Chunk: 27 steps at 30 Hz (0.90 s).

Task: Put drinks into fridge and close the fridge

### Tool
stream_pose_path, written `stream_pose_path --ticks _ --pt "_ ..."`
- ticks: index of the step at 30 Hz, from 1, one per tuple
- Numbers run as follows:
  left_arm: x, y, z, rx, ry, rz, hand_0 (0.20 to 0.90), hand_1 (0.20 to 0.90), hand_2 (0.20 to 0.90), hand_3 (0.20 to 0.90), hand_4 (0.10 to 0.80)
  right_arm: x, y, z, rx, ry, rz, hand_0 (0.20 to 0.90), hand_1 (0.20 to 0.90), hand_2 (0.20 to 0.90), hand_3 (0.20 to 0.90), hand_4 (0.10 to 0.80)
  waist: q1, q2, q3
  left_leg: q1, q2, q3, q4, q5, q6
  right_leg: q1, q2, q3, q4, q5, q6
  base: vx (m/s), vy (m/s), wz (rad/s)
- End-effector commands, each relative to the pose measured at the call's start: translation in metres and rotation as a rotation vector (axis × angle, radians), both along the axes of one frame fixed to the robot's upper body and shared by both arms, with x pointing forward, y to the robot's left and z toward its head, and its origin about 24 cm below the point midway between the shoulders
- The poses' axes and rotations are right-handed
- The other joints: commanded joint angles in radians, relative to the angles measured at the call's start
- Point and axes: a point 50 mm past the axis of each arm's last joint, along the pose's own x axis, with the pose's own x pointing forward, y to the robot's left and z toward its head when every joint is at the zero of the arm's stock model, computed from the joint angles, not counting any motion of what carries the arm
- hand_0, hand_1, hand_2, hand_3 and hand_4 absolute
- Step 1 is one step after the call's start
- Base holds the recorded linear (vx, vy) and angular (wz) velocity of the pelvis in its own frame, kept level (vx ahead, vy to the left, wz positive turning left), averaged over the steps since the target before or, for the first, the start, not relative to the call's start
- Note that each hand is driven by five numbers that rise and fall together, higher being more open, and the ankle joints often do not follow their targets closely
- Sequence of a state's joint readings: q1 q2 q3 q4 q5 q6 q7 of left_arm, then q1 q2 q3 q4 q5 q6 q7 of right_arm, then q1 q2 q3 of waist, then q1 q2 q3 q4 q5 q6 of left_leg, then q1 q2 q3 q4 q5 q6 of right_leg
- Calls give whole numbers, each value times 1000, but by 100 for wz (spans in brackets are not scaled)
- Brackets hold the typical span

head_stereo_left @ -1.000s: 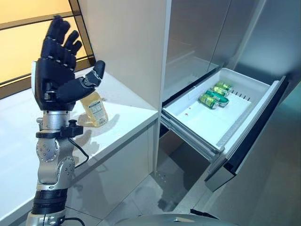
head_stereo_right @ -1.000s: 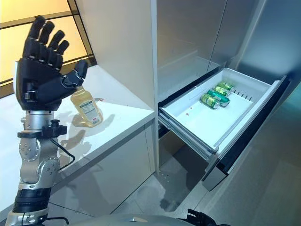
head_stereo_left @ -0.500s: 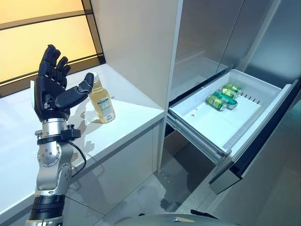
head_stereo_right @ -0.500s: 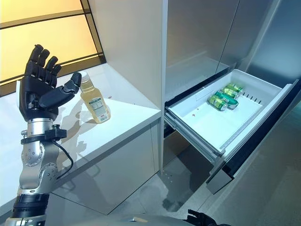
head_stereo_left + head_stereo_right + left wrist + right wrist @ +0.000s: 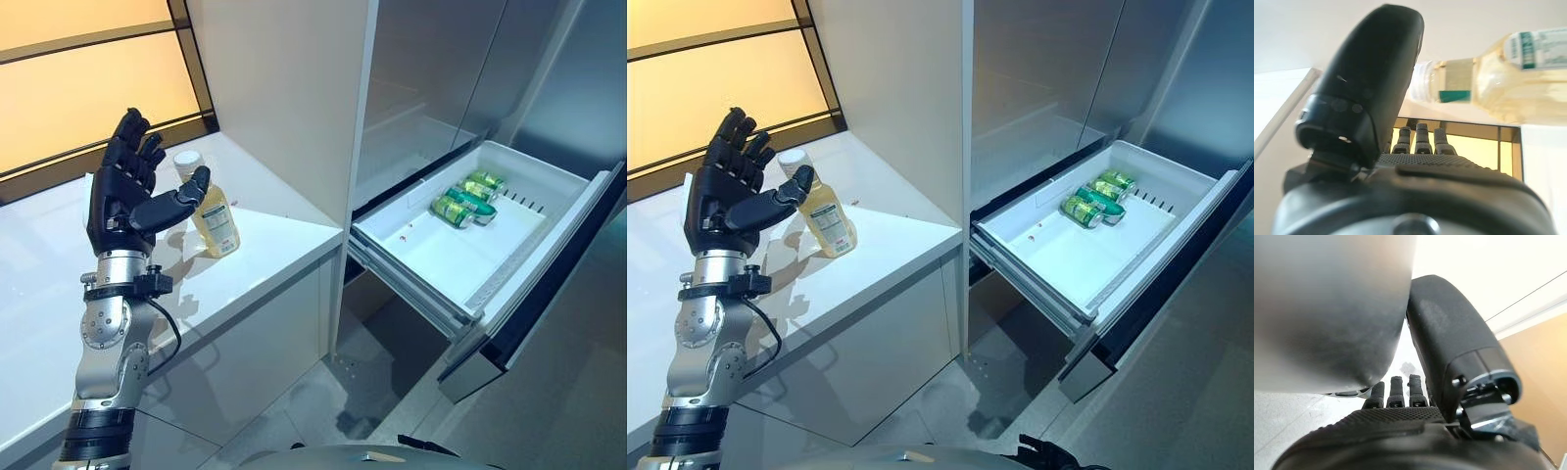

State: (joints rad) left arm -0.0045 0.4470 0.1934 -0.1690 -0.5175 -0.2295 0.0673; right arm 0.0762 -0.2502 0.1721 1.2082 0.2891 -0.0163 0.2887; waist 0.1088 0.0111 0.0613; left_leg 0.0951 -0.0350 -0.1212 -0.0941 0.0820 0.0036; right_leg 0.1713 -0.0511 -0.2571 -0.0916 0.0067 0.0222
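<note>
A bottle of pale yellow drink [image 5: 214, 215] with a white cap stands upright on the white counter [image 5: 255, 250]. My left hand [image 5: 125, 196] is raised just left of the bottle, open, its thumb reaching toward the bottle's neck, holding nothing. In the left wrist view the bottle [image 5: 1498, 78] shows just past the thumb [image 5: 1371, 78]. The fridge drawer [image 5: 446, 250] is pulled out on the right, with green cans [image 5: 462, 200] lying at its far end. My right hand [image 5: 1400, 421] shows in its wrist view with straight fingers, holding nothing.
A tall white panel [image 5: 284, 88] stands between the counter and the fridge. Steel fridge doors [image 5: 441, 59] rise above the drawer. An orange-lit window [image 5: 88, 88] runs behind the counter. Grey floor [image 5: 313, 401] lies below the drawer.
My left hand has moved forward and closer to the bottle, its thumb now in front of the bottle's neck. The camera shifted between the earliest frames and now.
</note>
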Motion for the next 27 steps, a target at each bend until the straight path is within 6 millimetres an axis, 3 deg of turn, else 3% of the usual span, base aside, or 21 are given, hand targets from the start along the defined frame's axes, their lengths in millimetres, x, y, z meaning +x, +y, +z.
stream_pose_path --ticks 1,27 --pt "0 8 34 115 -137 8 900 900 900 900 800 15 15 0 40 -24 60 900 900 900 900 800 11 -1 -14 53 11 100 7 -92 -5 5 -6 20 35 -29 14 0 0 0" --pt "20 20 15 178 18 77 900 900 900 900 800 13 9 1 34 -12 87 900 900 900 900 800 -37 1 -20 72 8 151 7 -104 5 3 -4 61 27 -16 28 5 6 -5"
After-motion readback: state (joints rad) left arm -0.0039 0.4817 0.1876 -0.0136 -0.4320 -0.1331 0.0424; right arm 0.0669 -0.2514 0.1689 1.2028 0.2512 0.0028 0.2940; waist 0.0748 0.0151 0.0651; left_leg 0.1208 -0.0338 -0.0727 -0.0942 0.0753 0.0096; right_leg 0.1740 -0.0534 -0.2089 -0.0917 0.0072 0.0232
